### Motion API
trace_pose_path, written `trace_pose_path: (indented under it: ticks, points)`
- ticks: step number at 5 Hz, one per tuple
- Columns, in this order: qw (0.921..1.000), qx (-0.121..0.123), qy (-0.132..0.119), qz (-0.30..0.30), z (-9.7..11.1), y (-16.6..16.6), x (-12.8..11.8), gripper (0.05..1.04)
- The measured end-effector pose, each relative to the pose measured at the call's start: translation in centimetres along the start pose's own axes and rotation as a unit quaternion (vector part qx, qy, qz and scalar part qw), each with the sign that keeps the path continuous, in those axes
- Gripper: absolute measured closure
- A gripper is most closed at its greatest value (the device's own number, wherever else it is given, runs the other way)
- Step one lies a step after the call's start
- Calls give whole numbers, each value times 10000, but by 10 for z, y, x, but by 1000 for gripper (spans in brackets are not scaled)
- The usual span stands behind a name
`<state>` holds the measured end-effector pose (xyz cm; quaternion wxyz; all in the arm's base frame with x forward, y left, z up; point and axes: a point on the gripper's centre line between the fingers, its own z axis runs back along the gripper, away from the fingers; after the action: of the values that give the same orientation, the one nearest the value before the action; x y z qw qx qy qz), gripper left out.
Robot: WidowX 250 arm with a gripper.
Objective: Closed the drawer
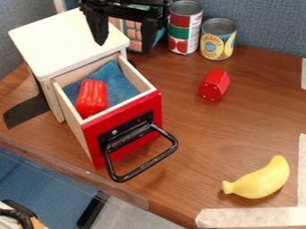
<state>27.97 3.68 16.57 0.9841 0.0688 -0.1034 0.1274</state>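
Drawer [154, 105] juts from its white-topped cabinet [65, 42], the empty gripper [124, 44] spread wide above; looks like the push hasn't begun, and wants lining up at the red front first.

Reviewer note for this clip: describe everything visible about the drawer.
The drawer stands pulled open from the white-topped cabinet, facing the near edge of the table. Its walls look like pale bare wood; its front panel is painted red and carries a black handle, a loop jutting outward. Inside, a blue cloth lines the bottom, with a shiny red toy pepper towards the front left. The claw is not touching it.
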Motion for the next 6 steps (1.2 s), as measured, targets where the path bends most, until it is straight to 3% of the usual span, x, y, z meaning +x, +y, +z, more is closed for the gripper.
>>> trace_pose_path:
  ticks: [3,4,5,6]
  points:
    - [9997,-28,231,87,-15,-12,-18,82]
    - [9984,-42,40,564,-13,-19,-27,82]
    - [9935,-22,12,1141,-16,-24,-36,82]
    - [9827,-16,-67,1852,-20,-28,-46,82]
